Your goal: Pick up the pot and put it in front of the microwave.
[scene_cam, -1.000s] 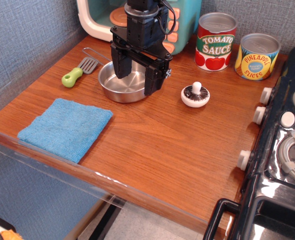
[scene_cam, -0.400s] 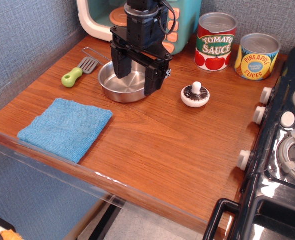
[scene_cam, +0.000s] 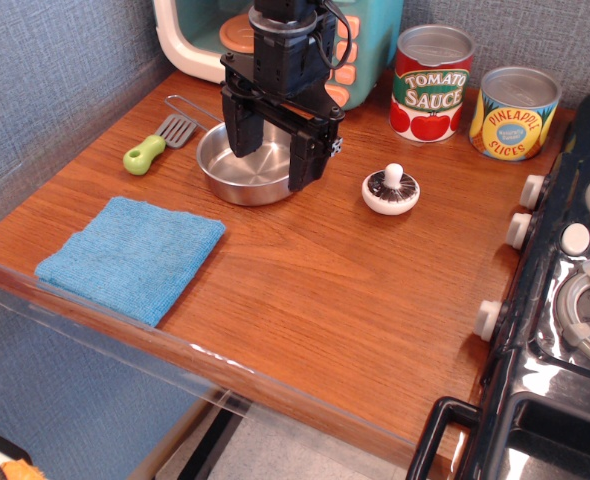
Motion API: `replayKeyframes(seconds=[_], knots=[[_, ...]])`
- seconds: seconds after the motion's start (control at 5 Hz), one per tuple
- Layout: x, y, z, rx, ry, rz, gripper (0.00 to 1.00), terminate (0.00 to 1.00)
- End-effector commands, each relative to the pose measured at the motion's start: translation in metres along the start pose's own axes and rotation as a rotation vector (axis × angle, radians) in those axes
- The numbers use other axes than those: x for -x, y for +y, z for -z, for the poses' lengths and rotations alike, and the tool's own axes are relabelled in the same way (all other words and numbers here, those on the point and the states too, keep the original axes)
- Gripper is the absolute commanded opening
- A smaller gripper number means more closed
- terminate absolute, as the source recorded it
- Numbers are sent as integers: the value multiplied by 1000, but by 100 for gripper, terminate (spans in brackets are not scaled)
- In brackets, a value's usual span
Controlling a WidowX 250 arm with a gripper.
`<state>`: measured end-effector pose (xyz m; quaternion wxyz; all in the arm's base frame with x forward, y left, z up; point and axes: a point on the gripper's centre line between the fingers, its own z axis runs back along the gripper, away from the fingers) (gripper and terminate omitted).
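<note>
The pot (scene_cam: 223, 163), a shallow shiny steel pan with a thin wire loop handle pointing back-left, sits on the wooden counter just in front of the microwave (scene_cam: 178, 38). The microwave has a cream front frame and a teal body, and the arm hides much of it. My black gripper (scene_cam: 273, 152) hangs straight down over the pot, open, with nothing between its fingers. The left finger (scene_cam: 239, 130) is over the pot's inside. The right finger (scene_cam: 306, 160) is at its right rim.
A green-handled spatula (scene_cam: 153, 147) lies left of the pot. A blue cloth (scene_cam: 132, 256) lies near the front left edge. A white mushroom toy (scene_cam: 391, 190) sits right of the pot. Tomato sauce (scene_cam: 431, 84) and pineapple (scene_cam: 514, 112) tins stand at the back. A toy stove (scene_cam: 575, 270) is on the right.
</note>
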<state>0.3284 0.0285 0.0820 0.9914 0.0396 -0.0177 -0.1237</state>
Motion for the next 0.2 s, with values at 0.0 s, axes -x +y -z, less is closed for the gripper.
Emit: replayKeyframes(seconds=[0.0], knots=[[8,4,-18,-22,-59,-1,100,100]])
